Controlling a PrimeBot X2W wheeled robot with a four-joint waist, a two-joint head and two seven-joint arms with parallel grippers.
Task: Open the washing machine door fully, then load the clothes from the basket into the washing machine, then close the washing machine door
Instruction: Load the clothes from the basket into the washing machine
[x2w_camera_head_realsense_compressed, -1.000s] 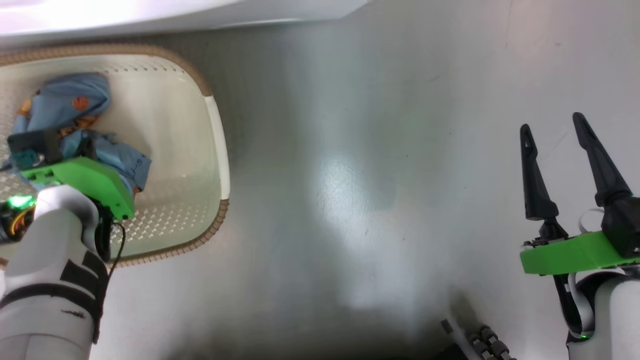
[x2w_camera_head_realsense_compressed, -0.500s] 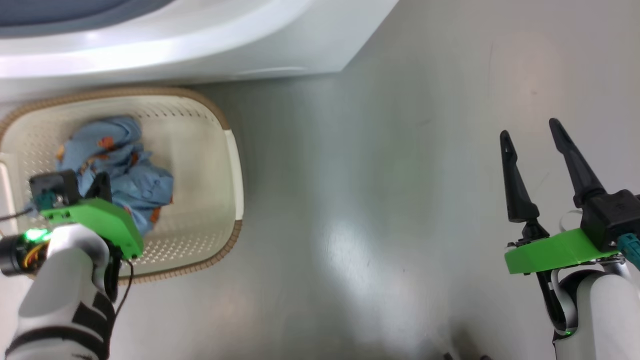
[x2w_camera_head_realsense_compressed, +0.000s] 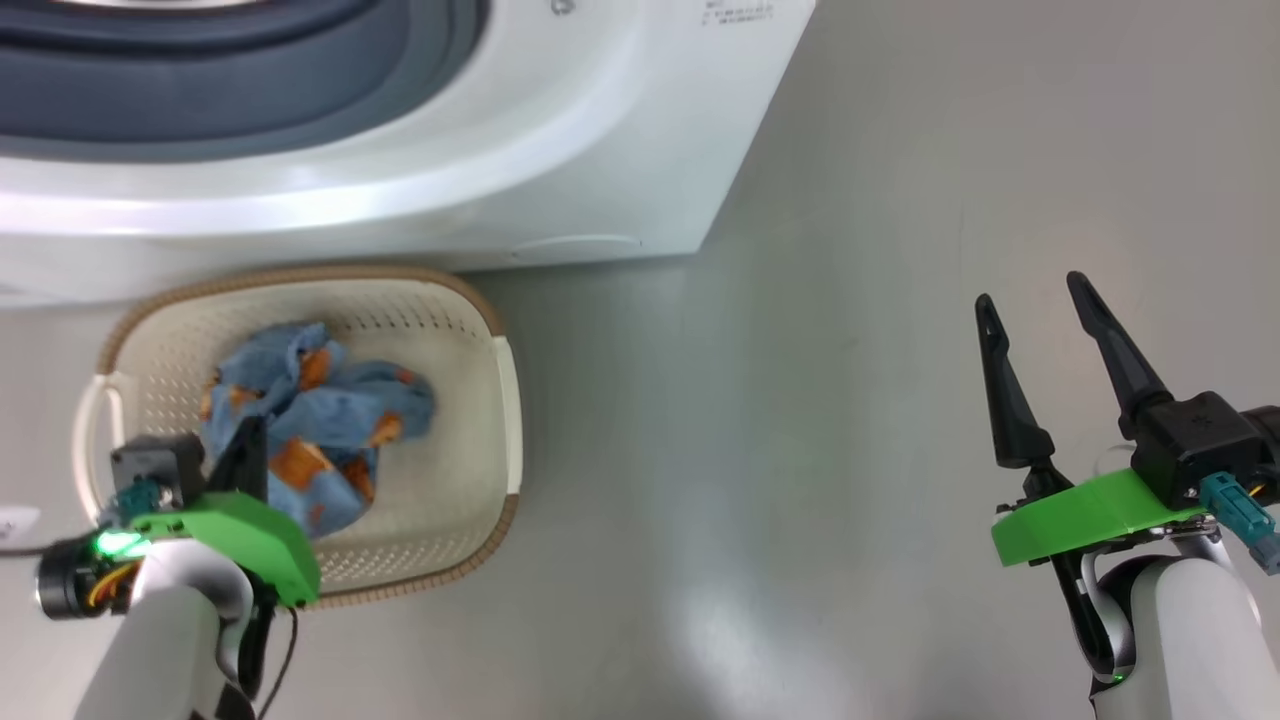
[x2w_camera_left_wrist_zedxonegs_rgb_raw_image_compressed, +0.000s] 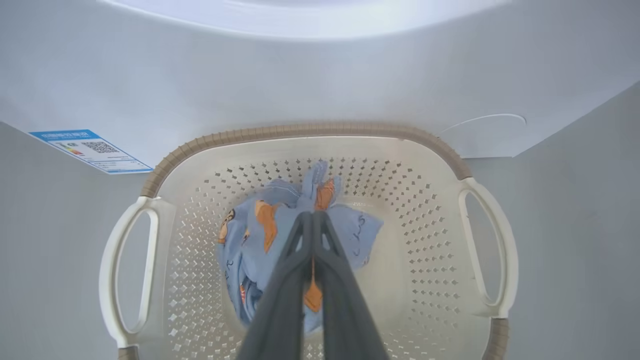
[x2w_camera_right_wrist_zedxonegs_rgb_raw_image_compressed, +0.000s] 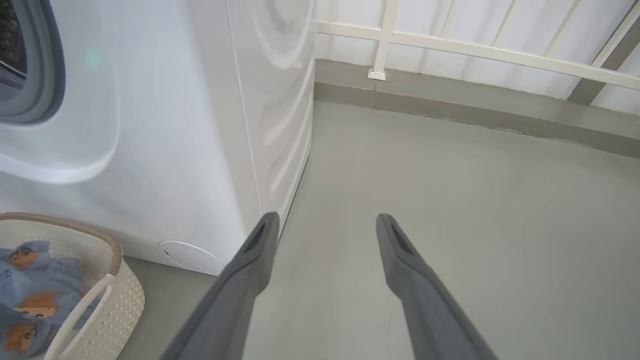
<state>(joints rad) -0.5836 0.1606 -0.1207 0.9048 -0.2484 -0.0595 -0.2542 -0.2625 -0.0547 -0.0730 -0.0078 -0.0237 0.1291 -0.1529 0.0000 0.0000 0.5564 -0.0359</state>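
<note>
Head camera has tilted up over the last second: the washing machine front and its grey-blue door seal now fill the top. The basket sits lower in frame, which is the camera's shift, not the basket's. Head view: left pincer is down inside the basket, and the clothes are bunched right at and ahead of its tips. Right pincer hangs well off to the right over bare floor, fingers apart, nothing between them. Left wrist view: left pincer fingers are together, with a fold of the clothes nipped between them, orange print showing in the seam. The basket rim is beyond the tips, the machine's front just behind it, and a blue label sticker is up to the left. Right wrist view: right pincer is spread wide, with the washing machine corner ahead-left and the basket with the clothes low left. The seal is bare, so the door is probably already open. Progress, as I read it: garment gripped but not yet out of the basket. Transfer to the drum and door closing remain.
</note>
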